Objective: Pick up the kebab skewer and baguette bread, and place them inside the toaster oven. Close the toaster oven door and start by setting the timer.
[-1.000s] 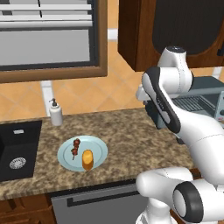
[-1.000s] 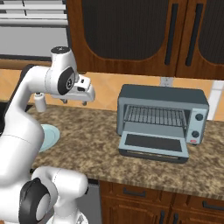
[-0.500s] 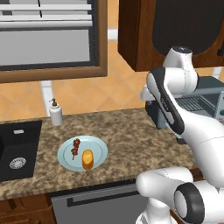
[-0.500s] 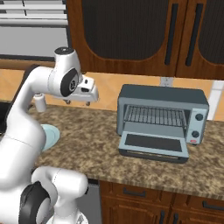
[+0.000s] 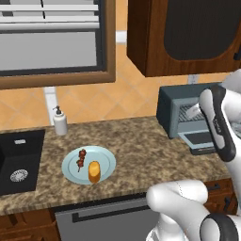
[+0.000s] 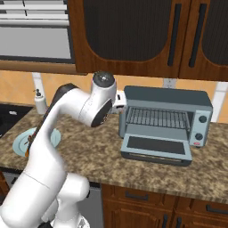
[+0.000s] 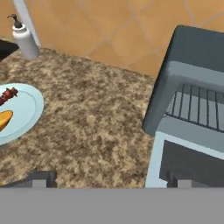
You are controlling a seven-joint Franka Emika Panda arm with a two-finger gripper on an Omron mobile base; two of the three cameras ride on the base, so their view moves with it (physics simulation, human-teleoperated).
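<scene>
The claw (image 7: 111,177) hangs open and empty above the surface (image 7: 96,131), with skewer (image 7: 8,94) and bread (image 7: 4,120) waiting on the plate (image 7: 26,109) to its left and the oven (image 7: 192,109), door (image 7: 188,162) dropped for loading, to its right

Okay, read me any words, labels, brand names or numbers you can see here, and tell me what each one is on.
No readable text anywhere.
Toaster oven: two round knobs and a small red mark on its right panel, too small to read.
Soap bottle: plain, no label.
Plate, kebab skewer and baguette bread: no markings.
</scene>
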